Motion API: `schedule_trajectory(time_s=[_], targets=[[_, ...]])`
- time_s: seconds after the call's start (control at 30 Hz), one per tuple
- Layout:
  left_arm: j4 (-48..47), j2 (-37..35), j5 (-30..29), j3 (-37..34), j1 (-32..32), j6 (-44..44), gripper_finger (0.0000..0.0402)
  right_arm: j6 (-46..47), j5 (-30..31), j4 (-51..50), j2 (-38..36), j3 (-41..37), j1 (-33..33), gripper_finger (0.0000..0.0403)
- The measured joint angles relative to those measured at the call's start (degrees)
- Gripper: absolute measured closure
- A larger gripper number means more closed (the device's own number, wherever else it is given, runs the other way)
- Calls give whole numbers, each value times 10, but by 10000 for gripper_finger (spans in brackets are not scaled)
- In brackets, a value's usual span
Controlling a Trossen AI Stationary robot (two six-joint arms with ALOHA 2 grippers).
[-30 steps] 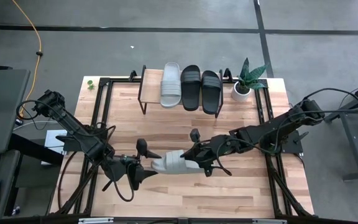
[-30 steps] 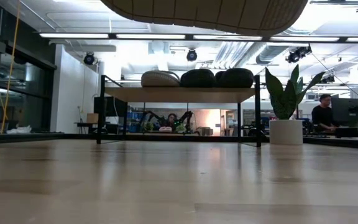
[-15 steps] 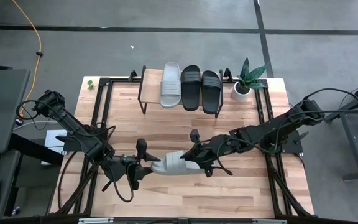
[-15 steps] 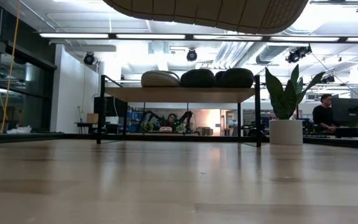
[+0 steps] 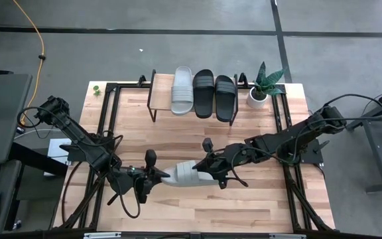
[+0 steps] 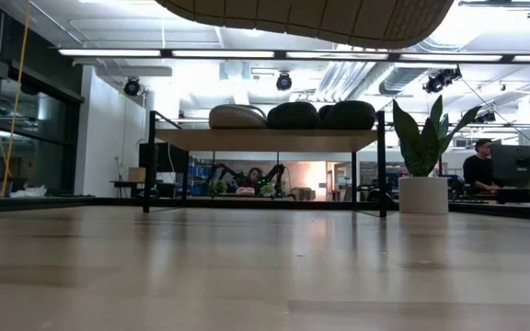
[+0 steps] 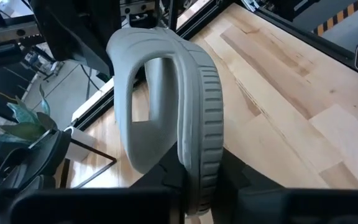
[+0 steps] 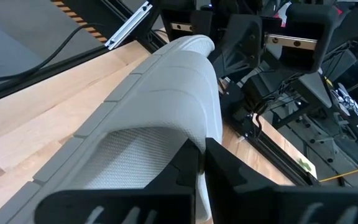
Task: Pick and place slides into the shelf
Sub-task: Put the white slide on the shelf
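A light grey slide [image 5: 186, 174] hangs above the middle of the table between my two grippers. In the low view its ribbed sole [image 6: 302, 18] fills the top. My left gripper [image 5: 160, 176] is shut on the end nearer the table's left, my right gripper [image 5: 208, 174] on the strap. The shelf [image 5: 161, 86] stands at the far edge on dark legs. On its board rest one light grey slide [image 5: 182, 90] and two black slides [image 5: 203, 93], [image 5: 225, 97], soles down, side by side. My left gripper pinches the ribbed rim of the sole [image 7: 197, 163] at the slide's left end between its two fingers, coming level from the table's left. The slide is clear of the table. My right gripper pinches the edge of the slide's strap between its two fingers, coming roughly level from the table's right. The fingers hide the exact place of contact. The slide runs away from them, clear of the table.
A potted plant [image 5: 262, 86] stands right of the shelf at the far right. A black metal frame [image 5: 111, 113] runs along the table's edges. The shelf board has free room left of the grey slide [image 5: 161, 86]. A person [image 6: 477, 170] sits in the room beyond.
My left gripper has shut on the slide's left end. The slide has stayed where it was in the air, held by my right gripper.
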Motion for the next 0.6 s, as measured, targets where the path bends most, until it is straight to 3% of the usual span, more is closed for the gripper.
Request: schedule_trajectory(time_s=[0.13, 0.3, 0.6], targets=[[0, 0, -2, 0, 0, -1, 357, 2, 0, -1, 0, 0, 0, 403], [0, 0, -2, 0, 0, 0, 382, 12, 0, -8, 0, 0, 0, 396], [1, 0, -11, 0, 1, 0, 373, 19, 36, -16, 0, 1, 0, 294]])
